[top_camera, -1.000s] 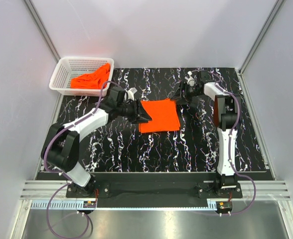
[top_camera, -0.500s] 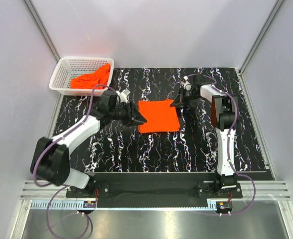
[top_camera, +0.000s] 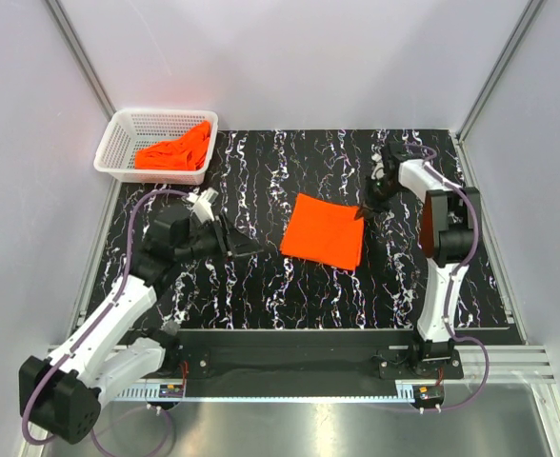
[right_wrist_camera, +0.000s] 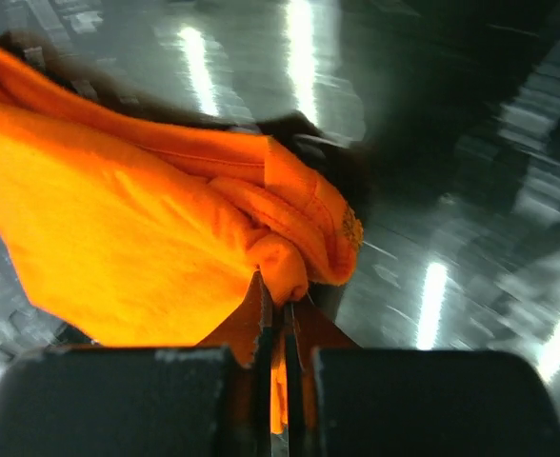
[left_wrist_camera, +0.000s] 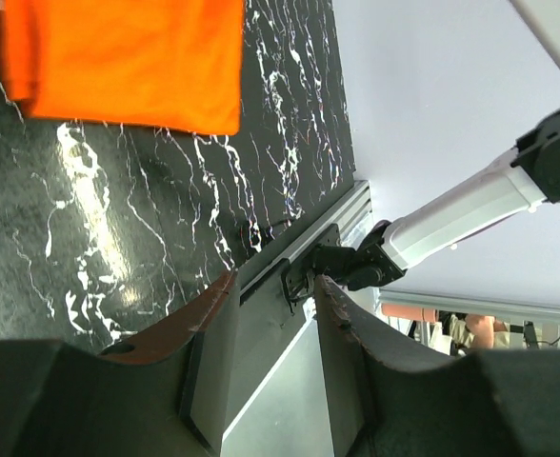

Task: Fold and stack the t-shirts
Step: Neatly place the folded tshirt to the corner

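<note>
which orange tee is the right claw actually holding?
The folded t-shirt lying flat on the table: the right claw is shut on its right corner. The other t-shirt sits crumpled in the white basket, untouched.

Count: 2 orange tees [top_camera: 324, 231], 1 mesh basket [top_camera: 118, 143], 2 robot arms [top_camera: 116, 305]

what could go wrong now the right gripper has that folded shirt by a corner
The right gripper is shut on only a bunched corner of the folded t-shirt; pulling may drag the layers apart and undo the fold. The left gripper is open and off the cloth, so nothing steadies the other side.
</note>
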Available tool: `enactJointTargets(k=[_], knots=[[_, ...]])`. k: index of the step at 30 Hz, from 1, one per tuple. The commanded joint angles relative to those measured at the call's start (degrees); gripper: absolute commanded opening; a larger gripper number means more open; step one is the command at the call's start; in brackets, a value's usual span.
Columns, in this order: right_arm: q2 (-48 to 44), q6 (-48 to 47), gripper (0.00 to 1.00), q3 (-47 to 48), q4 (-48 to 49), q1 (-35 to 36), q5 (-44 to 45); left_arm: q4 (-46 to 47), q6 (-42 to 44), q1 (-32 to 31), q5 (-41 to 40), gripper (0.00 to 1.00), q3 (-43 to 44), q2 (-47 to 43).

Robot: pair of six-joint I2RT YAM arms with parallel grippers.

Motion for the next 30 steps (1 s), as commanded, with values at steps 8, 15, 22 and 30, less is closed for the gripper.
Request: enactJointTargets(k=[8, 15, 22, 30], knots=[[-1.53, 2.21, 0.00, 5.76, -1.07, -11.80, 24.48, -1.17, 3.03, 0.33, -1.84, 0.42, 1.12, 1.87], [10.25, 0.46, 0.00, 22.79, 2.28, -14.35, 36.97, 5.59, 3.83, 0.33, -0.17, 0.42, 2.61, 11.00], [21.33, 0.01, 0.00, 40.91, 3.77, -16.98, 43.04, 9.02, 3.83, 0.33, 1.85, 0.42, 4.28, 19.10], [33.55, 0.63, 0.00, 63.25, 6.40, -17.95, 44.10, 5.77, 4.89, 0.51, 1.59, 0.42, 8.68, 23.84]])
